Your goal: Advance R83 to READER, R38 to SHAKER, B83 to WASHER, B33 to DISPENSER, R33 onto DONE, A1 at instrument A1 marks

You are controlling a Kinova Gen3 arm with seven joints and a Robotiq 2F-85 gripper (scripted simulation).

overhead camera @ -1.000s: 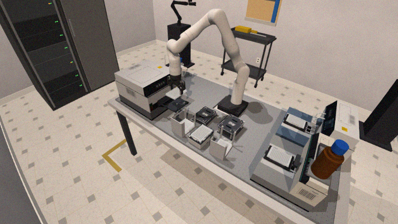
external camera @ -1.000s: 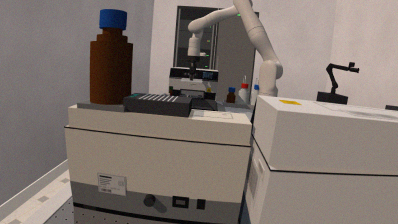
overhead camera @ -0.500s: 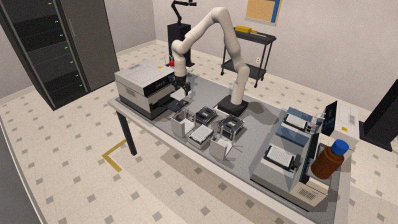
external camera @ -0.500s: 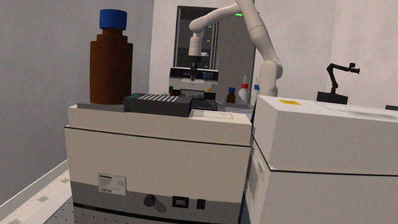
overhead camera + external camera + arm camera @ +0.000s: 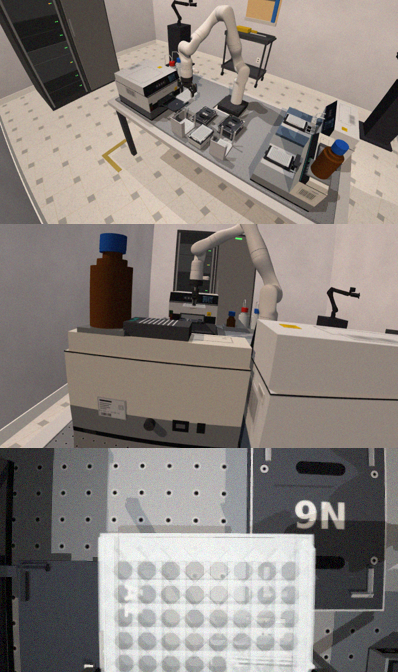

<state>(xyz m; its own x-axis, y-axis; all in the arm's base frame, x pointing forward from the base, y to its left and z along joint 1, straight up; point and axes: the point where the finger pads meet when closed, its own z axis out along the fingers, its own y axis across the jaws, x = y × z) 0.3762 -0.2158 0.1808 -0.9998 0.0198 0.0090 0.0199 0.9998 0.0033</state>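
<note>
Four white well plates (image 5: pixel 279 156) show in the open: two on the right, one near the middle and one in the gripper. There are two dark nests (image 5: pixel 206 114), two stack racks (image 5: pixel 177 126), one large brown bottle (image 5: pixel 327 165) and three small bottles (image 5: pixel 230 320).

Top view looks down from high; exterior faces the arm (image 5: pixel 259 254) from afar (both show it) — wrist looks straight down.
</note>
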